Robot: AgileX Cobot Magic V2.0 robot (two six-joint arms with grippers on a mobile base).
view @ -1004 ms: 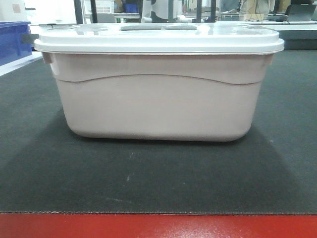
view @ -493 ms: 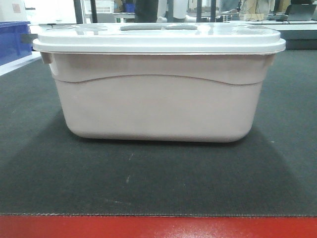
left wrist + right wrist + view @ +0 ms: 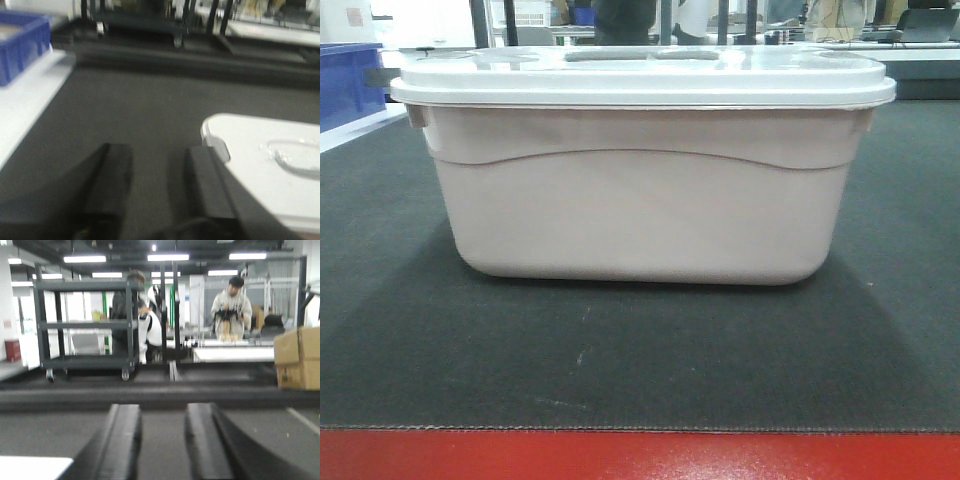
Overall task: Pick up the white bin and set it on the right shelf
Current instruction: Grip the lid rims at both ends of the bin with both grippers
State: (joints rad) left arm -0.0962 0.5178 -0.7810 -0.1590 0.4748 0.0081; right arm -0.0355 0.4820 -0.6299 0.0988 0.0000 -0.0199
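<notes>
Pinkish-white plastic tub point(image 3: 640, 200) with rounded corners and a flat white lid point(image 3: 640, 80), standing upright on the dark grey mat point(image 3: 620, 360) behind the red table edge point(image 3: 640, 455).
The left gripper point(image 3: 159, 185) hangs low over the mat just beside the lid's corner, black jaws parted with only mat between them; contact with the tub cannot be told. The right gripper point(image 3: 161, 440) also shows a clear gap and holds nothing, facing a grey wheeled cart point(image 3: 85, 325).

Overhead strip lights point(image 3: 168, 257); wrist views blurred; front view sharp, evenly lit.
</notes>
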